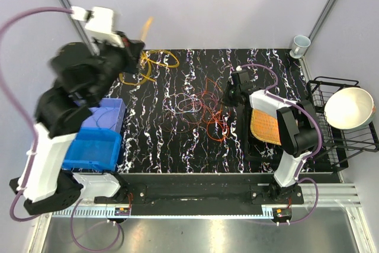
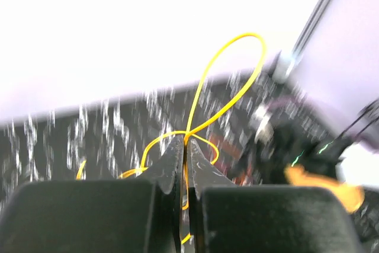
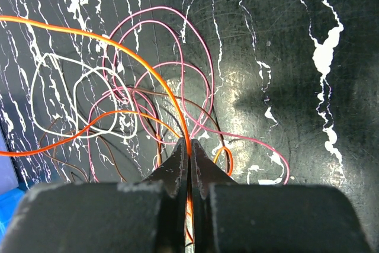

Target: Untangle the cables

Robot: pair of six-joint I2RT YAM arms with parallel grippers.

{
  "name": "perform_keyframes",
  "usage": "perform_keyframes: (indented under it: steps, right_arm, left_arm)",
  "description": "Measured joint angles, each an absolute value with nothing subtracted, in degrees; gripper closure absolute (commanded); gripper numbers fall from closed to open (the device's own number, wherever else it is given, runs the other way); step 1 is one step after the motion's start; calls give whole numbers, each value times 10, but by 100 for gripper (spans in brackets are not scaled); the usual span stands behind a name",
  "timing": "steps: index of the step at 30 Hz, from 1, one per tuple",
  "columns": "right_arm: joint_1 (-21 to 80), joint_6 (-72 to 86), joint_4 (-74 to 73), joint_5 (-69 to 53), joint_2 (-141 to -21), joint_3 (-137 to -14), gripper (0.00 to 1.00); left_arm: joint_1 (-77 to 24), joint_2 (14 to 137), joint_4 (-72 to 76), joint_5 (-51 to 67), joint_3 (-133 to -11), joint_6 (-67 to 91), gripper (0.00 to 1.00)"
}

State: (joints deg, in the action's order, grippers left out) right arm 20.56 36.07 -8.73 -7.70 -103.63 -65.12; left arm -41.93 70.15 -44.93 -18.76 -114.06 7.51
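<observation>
The cables (image 1: pixel 195 108) lie as a loose heap of very thin wires in the middle of the black, white-veined bench (image 1: pixel 177 152). Orange and red loops cross over paler ones there, and a separate bunch of yellow loops sits toward the rear left. The right wrist view shows the heap up close: several pink loops (image 3: pixel 204 48) overlap in rounded coils, white loops (image 3: pixel 59 56) lie just to their left, and a few fine brown strands thread beneath. The orange cable (image 3: pixel 118 45) sweeps in a long arc across all of them. The right hand (image 3: pixel 189 144) has its fingers pressed together on that orange cable, which runs straight down into the closed tips, low over the heap. The left hand (image 2: pixel 185 140) is raised above the rear left of the bench and blurred in the top view. Its fingers are also pressed together, pinching the yellow cable (image 2: pixel 237 39), which rises from the tips in a tall open loop while more slack curls to the left. A blue bin (image 1: pixel 92 149) stands at the bench's left edge.
</observation>
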Motion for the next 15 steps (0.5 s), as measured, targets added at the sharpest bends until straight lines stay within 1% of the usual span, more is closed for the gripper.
perform_keyframes:
  steps: [3, 6, 8, 12, 15]
  right_arm:
    - [206, 361, -87, -81, -1040, -651, 100]
    - [206, 361, -87, -85, -1042, -651, 100]
    - [206, 361, -86, -87, -1042, -651, 100]
    - [206, 361, -86, -87, -1043, -651, 100]
    - [206, 361, -84, -90, -1047, -651, 100]
  left_arm:
    - [-419, 693, -445, -181, -1186, 58, 100]
    - [-419, 681, -440, -183, -1190, 48, 100]
    - [-419, 675, -434, -187, -1166, 43, 100]
    - [-418, 667, -428, -204, -1077, 36, 100]
    - [-410, 679, -434, -208, -1029, 32, 100]
